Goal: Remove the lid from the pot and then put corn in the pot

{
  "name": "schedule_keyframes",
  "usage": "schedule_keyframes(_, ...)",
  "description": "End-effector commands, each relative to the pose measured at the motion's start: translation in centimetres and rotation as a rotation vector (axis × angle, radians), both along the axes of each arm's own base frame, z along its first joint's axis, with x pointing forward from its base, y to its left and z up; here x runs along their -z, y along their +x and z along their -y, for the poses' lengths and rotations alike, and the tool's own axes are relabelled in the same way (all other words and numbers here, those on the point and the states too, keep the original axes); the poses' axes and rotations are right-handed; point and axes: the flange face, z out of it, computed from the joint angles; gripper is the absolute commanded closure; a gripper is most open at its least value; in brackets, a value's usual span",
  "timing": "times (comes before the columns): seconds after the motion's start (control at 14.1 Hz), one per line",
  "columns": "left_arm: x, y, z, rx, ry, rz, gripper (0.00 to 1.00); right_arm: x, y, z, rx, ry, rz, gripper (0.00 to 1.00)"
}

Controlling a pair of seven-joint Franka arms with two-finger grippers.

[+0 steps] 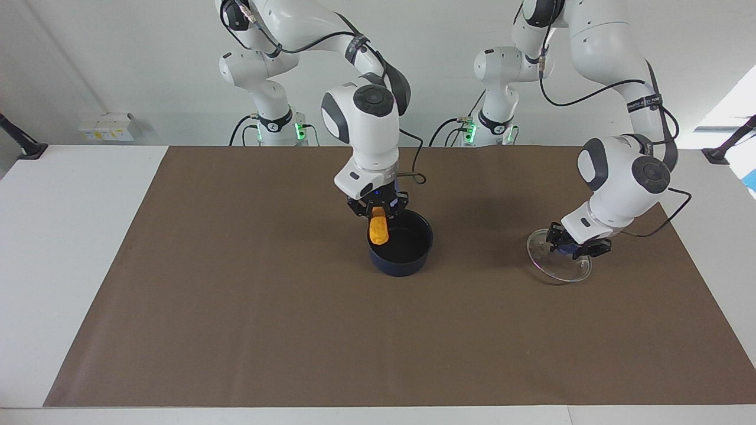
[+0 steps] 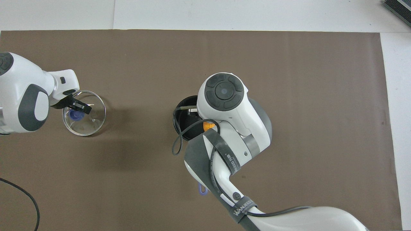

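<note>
Corn [image 1: 378, 231]: clenched in right gripper [image 1: 377, 212] over pot [image 1: 401, 248], frame centre. Lid [image 1: 558, 264]: left gripper [image 1: 576, 248] apparently grasping knob.

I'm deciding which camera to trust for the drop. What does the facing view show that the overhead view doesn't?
Facing only: the right claw shut on the corn, which hangs upright over the pot's open mouth.

Overhead only: the right arm hides most of the pot; just a sliver of corn and the handle's tip show.

Both: the left claw shut on the lid's knob, the lid toward the left arm's end.
</note>
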Motion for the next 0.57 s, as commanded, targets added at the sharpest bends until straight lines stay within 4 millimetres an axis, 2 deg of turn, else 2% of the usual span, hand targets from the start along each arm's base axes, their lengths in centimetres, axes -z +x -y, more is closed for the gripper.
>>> schedule_keyframes(0.0, 0.8, -0.6, -0.4, 0.007, 0.0, 0.007, 0.96, 2.8, 0.2, -3.5, 0.019, 0.024, 0.015, 1.0)
schedule_keyframes(0.07, 0.6, -0.5, -0.5, 0.003, 0.0, 0.008, 0.6, 3.3, 0.1, -4.0, 0.013, 0.024, 0.015, 1.0)
schedule_keyframes(0.14, 0.4, -0.3, -0.6, -0.005, 0.001, 0.013, 0.1, 3.4, 0.2, -3.8, 0.016, 0.025, 0.012, 1.0)
schedule_keyframes(0.21, 0.2, -0.1, -0.5, -0.018, 0.0, 0.022, 0.0, 3.5, 0.4, -3.5, 0.022, 0.027, 0.011, 1.0)
schedule_keyframes(0.5, -1.7, 1.1, -0.9, -0.063, 0.001, 0.068, 0.0, 4.4, 0.4, -2.8, 0.017, 0.017, -0.006, 1.0)
